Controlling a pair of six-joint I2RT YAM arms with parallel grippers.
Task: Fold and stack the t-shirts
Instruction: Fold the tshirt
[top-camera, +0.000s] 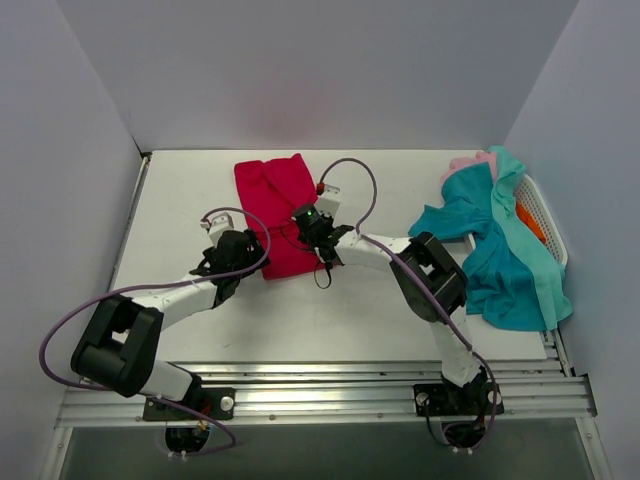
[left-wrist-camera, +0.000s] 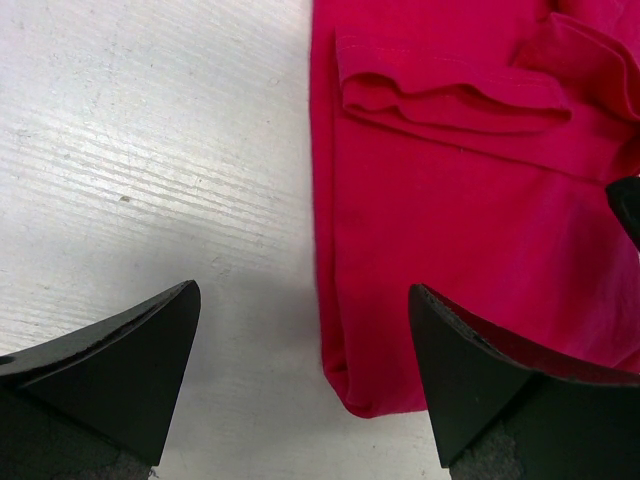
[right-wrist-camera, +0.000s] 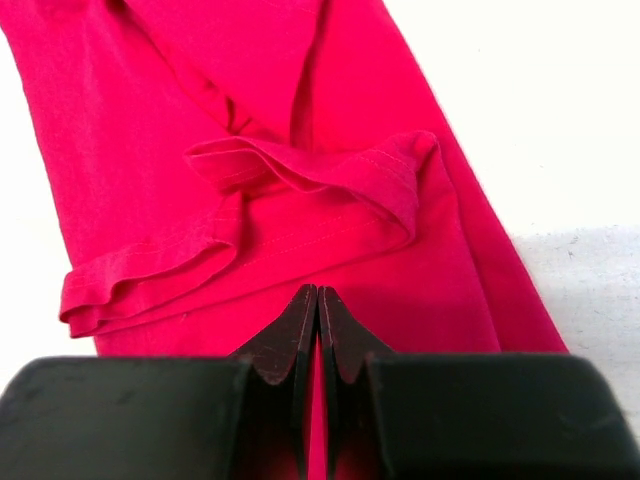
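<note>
The crimson red t-shirt (top-camera: 275, 200) lies on the white table, folded into a long strip with a sleeve turned up on top. My left gripper (top-camera: 250, 262) is open at the strip's near left corner. In the left wrist view that corner (left-wrist-camera: 380, 380) sits between the spread fingers (left-wrist-camera: 305, 330), with the right finger over the cloth. My right gripper (top-camera: 314, 238) is at the strip's right edge. In the right wrist view its fingers (right-wrist-camera: 318, 295) are pressed together over the red cloth (right-wrist-camera: 300, 230), with red showing in the slit between them.
A heap of teal t-shirts (top-camera: 500, 260) drapes over the white slotted basket (top-camera: 545, 215) at the right edge, with a pale pink one (top-camera: 465, 162) at its far end. Something orange (top-camera: 530, 222) shows inside the basket. Cables loop over both arms.
</note>
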